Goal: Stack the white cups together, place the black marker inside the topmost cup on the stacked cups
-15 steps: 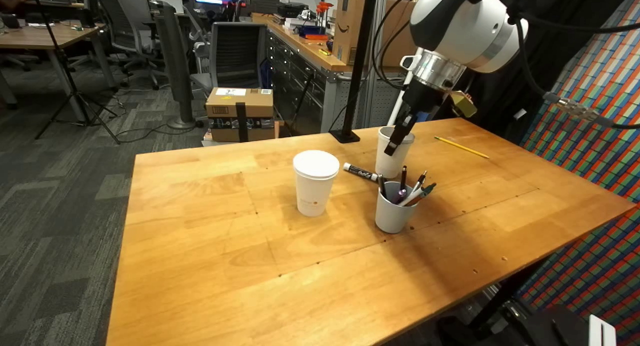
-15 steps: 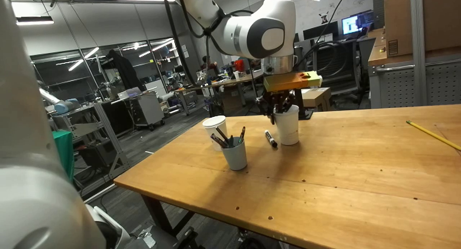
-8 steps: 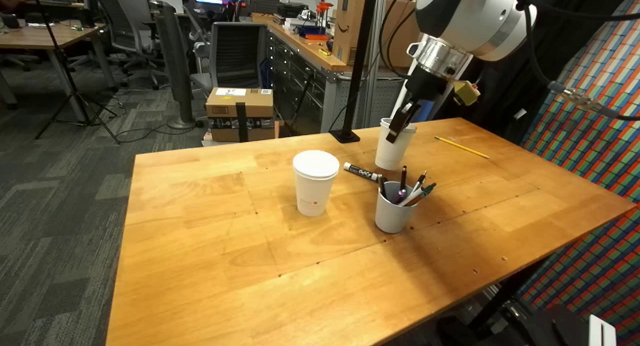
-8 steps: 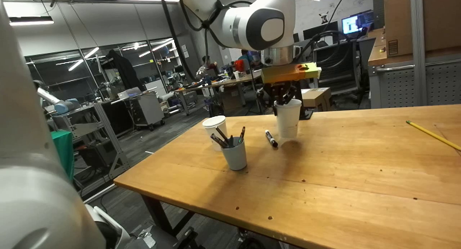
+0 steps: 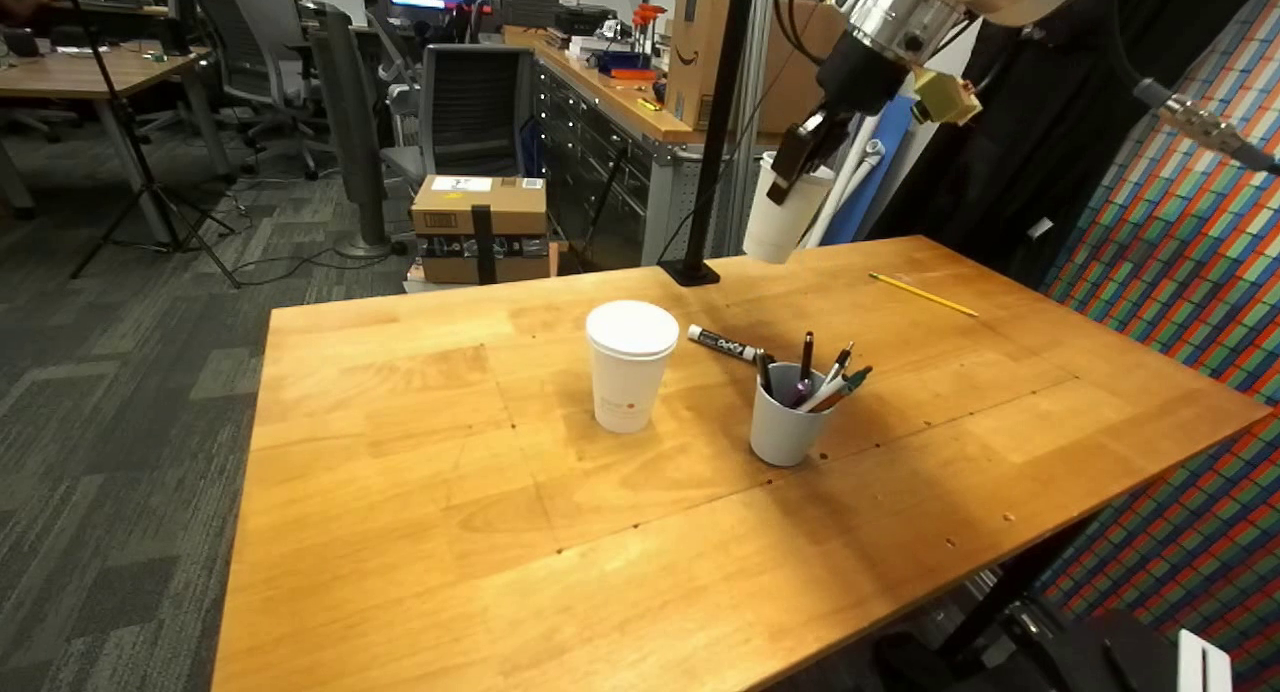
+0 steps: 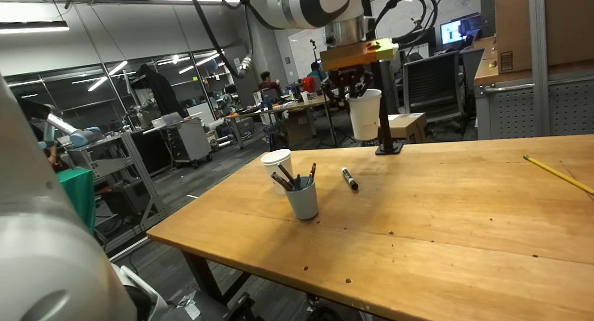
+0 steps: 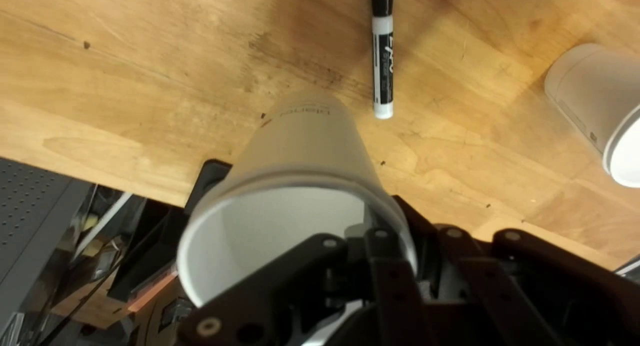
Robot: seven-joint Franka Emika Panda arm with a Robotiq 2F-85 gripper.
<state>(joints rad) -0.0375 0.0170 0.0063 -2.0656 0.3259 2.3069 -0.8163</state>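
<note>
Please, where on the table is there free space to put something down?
In an exterior view, the table shows bare wood between its left edge and the standing white cup. Another patch separates the black marker from the yellow pencil. It is crowded around the pen cup, black marker and standing white cup; the held white cup hangs in the air.

White arm (image 6: 267, 8), black tool (image 6: 351, 93)

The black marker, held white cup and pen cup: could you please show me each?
Black marker (image 7: 383, 68): wrist view, on its label.
Held white cup (image 6: 365, 118): an exterior view, outer wall.
Pen cup (image 5: 785, 436): an exterior view, outer wall.
</note>
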